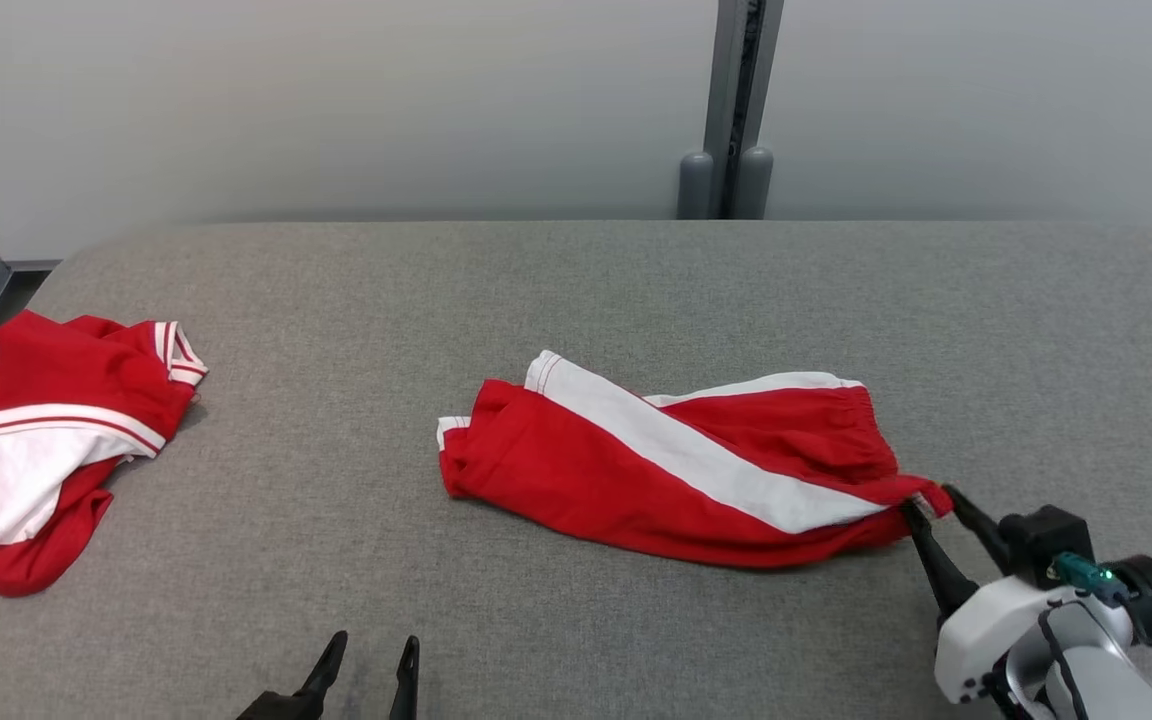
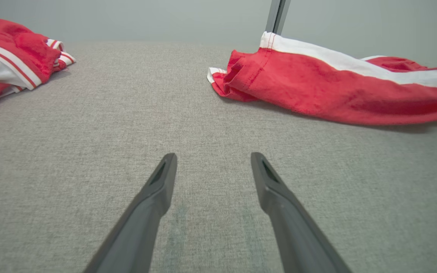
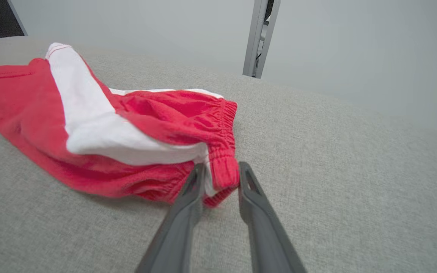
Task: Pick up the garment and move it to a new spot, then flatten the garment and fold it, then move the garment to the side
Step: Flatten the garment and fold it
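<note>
The garment (image 1: 676, 470) is a pair of red shorts with a broad white stripe, lying crumpled in the middle of the grey table (image 1: 576, 290). My right gripper (image 1: 931, 500) is at its right end, low over the table. In the right wrist view the red elastic waistband (image 3: 224, 172) fills the gap between the two fingers of the right gripper (image 3: 220, 168), which is partly open and opening. My left gripper (image 1: 371, 645) stands open near the table's front edge, a good way left of the garment (image 2: 336, 87), with nothing between the fingers of the left gripper (image 2: 212, 157).
A second red and white garment (image 1: 56, 440) lies bunched at the table's left edge. A grey post (image 1: 736, 110) stands behind the table against the pale wall. Bare cloth surface stretches between the two garments and to the far right.
</note>
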Motion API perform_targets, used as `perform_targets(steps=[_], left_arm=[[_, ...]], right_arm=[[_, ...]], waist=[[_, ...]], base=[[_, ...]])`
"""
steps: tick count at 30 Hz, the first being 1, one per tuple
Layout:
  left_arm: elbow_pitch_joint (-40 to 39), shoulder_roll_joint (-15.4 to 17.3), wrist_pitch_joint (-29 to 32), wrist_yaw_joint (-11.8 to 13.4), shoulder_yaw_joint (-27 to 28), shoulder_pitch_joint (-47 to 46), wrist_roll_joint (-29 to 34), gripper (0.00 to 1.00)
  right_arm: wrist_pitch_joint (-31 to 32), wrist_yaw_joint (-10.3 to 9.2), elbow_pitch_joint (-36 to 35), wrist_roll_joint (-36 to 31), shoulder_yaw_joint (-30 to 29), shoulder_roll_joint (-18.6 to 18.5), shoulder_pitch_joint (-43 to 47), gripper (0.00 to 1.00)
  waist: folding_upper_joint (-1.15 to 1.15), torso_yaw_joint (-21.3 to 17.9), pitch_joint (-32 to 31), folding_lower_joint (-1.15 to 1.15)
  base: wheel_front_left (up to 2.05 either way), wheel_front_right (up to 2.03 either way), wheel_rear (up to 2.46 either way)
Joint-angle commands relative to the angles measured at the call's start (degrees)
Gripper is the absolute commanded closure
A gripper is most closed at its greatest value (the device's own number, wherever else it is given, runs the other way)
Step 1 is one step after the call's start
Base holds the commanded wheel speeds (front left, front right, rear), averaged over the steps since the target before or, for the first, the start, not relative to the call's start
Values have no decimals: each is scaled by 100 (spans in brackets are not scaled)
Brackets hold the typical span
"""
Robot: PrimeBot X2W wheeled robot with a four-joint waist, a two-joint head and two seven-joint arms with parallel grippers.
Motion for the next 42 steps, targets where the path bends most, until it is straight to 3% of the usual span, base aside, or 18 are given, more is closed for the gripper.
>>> perform_targets(steps=[1,9,15,23,42], left_arm=[[7,26,-1,-23,-17,-115,31,0],[-44,23,-2,3,-135,-477,-47,0],[-117,23,-1,55,-196,-881,-144,0],[13,23,-1,83,-337,-1610,-182,0],[3058,28,-1,-92,-599,-3623,-587,0]], right_arm=[[-29,-1,52,-67,-52,-27,-179,0],[-28,-1,85,-463,-885,129,-794,0],[-29,-1,-51,-727,-1368,442,-490,0],[-29,-1,-496,-719,-1566,719,-27,0],[-29,-1,-701,-751,-1559,872,81,0]], waist=[[0,73,94,0],[0,112,394,0],[0,-124,470,0],[0,-533,595,0],[0,-974,840,0]], base=[[0,0,0],[0,0,0],[0,0,0],[0,0,0],[0,0,0]])
